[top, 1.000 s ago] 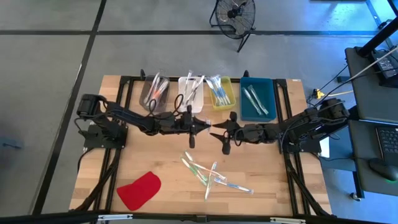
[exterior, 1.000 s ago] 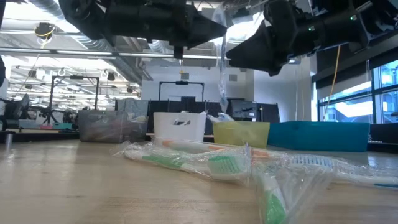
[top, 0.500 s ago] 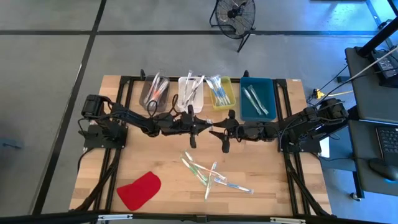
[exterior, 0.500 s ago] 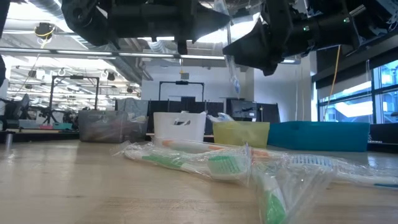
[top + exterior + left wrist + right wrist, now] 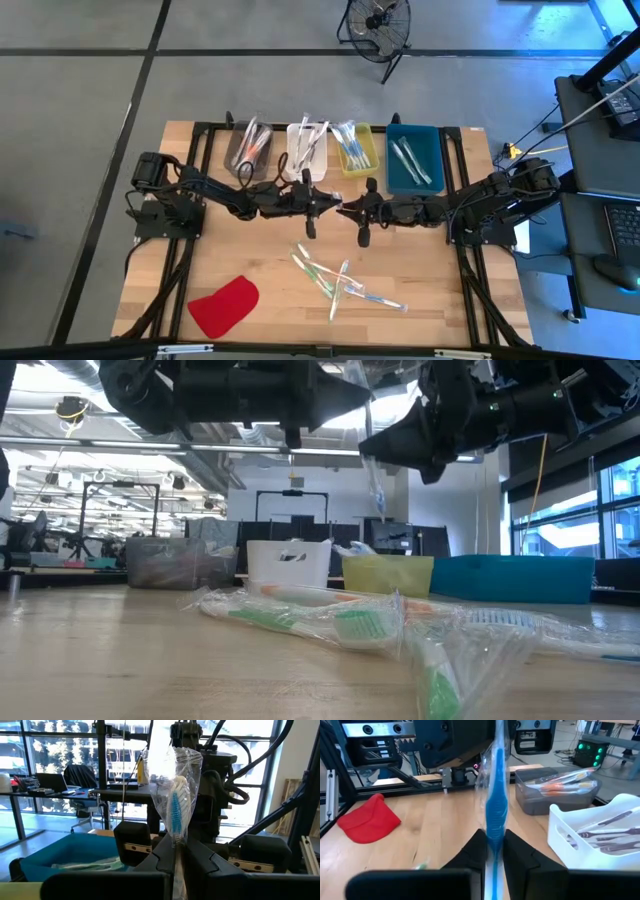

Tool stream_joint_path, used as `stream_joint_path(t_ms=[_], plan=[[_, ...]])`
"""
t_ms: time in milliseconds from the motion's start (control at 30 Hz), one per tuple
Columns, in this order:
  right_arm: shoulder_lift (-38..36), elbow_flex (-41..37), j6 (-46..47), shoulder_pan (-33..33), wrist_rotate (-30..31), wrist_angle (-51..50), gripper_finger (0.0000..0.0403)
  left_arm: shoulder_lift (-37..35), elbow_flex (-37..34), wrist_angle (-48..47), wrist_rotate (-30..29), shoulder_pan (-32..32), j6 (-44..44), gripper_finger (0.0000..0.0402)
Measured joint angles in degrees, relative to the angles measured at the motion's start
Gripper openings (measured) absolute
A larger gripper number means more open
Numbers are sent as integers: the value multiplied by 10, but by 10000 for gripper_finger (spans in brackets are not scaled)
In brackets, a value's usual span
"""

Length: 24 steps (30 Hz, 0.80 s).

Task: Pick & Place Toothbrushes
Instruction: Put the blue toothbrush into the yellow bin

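Right pincer (image 5: 494,851) has closed on the blue toothbrush (image 5: 495,805) beside left pincer (image 5: 179,854).

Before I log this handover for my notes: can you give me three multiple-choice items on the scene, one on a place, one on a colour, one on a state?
1. Where is the wrapped toothbrush held by the grippers?
A. Above the table's middle, between the two arms
B. Inside the teal bin
C. On the red cloth

2. What colour are its bristles and handle?
A. Orange
B. Blue
C. Green

3. How does the left gripper stand?
A. Wide open
B. Out of view
C. Shut on the toothbrush

Answers: 1 A, the high view shows left gripper and right gripper meeting mid-table; 2 B, both wrist views show blue; 3 C, its fingers pinch the wrapped handle.
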Motion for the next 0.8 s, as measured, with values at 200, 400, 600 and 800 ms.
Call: stream_joint_path(t_ms=[200, 400, 600, 800], plan=[[0, 0, 30, 0, 0, -14, 38, -1, 1, -19, -2, 0, 6, 25], [0, 0, 59, 0, 0, -34, 39, 0, 1, -28, -4, 0, 37, 59], [0, 0, 79, 0, 2, -65, 40, 0, 1, -60, -12, 0, 52, 115], [-4, 0, 106, 0, 11, -103, 40, -2, 1, -109, -51, 0, 57, 169]])
